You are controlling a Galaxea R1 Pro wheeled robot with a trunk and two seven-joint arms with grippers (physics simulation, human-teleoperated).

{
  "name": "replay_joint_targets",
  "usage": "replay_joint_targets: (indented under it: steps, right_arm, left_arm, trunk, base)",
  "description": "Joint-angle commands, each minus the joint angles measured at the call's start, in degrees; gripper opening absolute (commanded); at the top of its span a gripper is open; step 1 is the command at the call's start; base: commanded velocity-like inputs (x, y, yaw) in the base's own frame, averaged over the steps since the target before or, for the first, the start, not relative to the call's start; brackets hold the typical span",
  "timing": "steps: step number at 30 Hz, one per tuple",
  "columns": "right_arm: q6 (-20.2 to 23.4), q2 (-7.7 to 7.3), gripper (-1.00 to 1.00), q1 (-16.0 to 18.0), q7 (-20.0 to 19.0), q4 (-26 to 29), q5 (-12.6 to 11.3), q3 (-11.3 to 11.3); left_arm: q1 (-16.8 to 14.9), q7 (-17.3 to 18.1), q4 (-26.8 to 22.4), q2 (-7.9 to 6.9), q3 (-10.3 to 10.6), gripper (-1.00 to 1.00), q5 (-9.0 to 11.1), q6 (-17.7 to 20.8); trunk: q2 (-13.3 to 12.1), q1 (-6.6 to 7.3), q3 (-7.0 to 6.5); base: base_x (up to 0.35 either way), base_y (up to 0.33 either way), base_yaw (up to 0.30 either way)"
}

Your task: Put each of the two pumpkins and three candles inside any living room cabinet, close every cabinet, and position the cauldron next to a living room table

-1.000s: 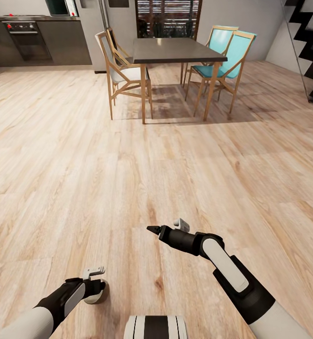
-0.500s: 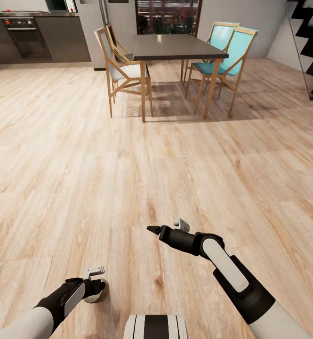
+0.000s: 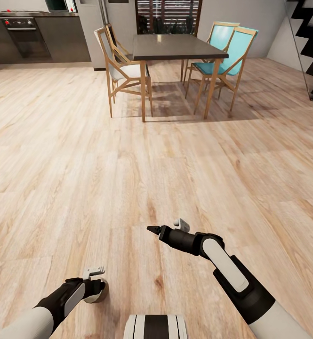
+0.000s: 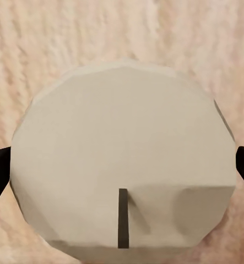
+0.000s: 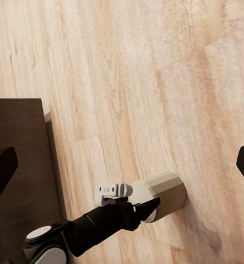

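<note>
The pale, streaky wood-plank floor (image 3: 128,169) spreads across the head view, its grain running lengthwise toward the far wall. At the far end stands a dark rectangular dining table with light wooden legs (image 3: 175,47), its tabletop flat and matte. 4 chairs ring it: 2 light wooden chairs on the left, the nearer with a pale seat and the farther with a dark one, and 2 wooden chairs with turquoise seats and backs (image 3: 227,52) on the right. Behind them, dark grey kitchen cabinets with a built-in oven (image 3: 24,37) line the far left wall, and a black zigzag staircase (image 3: 311,47) climbs at the far right.

In the right wrist view a dark brown, flat-topped wooden slab (image 5: 17,176) lies beside the bare planks (a sliver of the same brown shows at the head view's left edge).

The right arm, white shell over black joints, reaches forward over open floor; its right tool (image 3: 152,229) has its 2 black fingers spread wide apart, their tips sitting at opposite edges of the right wrist view with nothing between them.

The left tool (image 3: 99,287) hangs low near the robot's base, clamped on a stubby pale grey-white faceted candle (image 4: 122,170) with a thin dark wick. In the left wrist view the candle's many-sided top spans nearly the whole gap, a black finger pressing each flank. The candle (image 5: 163,195) is held clear above the planks.
</note>
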State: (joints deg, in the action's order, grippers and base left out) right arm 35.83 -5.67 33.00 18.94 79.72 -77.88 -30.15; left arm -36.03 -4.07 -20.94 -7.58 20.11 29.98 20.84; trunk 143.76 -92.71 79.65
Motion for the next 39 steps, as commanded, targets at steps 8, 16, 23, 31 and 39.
replay_joint_targets:
  steps: [8, 16, 23, 31, 39]
  right_arm:
    - [-0.06, -0.04, 1.00, 0.05, 0.57, 0.08, -0.60, -0.09]
    - [-0.06, -0.04, 1.00, 0.05, 0.57, 0.05, -0.60, -0.09]
    - [-0.06, -0.04, 1.00, 0.05, 0.57, 0.00, -0.60, -0.09]
    - [-0.06, -0.04, 1.00, 0.05, 0.60, -0.06, -0.60, -0.09]
    - [-0.06, -0.04, 1.00, 0.05, 0.65, -2.39, -0.51, -0.05]
  left_arm:
    - [-0.01, -0.41, -0.16, -0.06, 0.51, -1.00, 0.61, 0.26]
    - [-0.01, -0.41, -0.16, -0.06, 0.55, -1.00, 0.61, 0.26]
    - [-0.01, -0.41, -0.16, -0.06, 0.55, -1.00, 0.61, 0.26]
    - [-0.01, -0.33, -0.16, -0.03, 0.55, -1.00, 0.60, 0.26]
    - [-0.01, -0.35, -0.20, -0.05, 0.62, -1.00, 0.53, 0.31]
  trunk:
    - [0.02, 0.01, 0.04]
    - [0.02, 0.01, 0.04]
    - [-0.04, 0.11, -0.85]
    - [-0.09, 0.22, -1.73]
    - [-0.20, 0.42, -3.50]
  base:
    - [0.000, 0.000, 0.000]
    - [0.000, 0.000, 0.000]
    - [0.000, 0.000, 0.000]
    - [0.000, 0.000, 0.000]
    - [0.000, 0.000, 0.000]
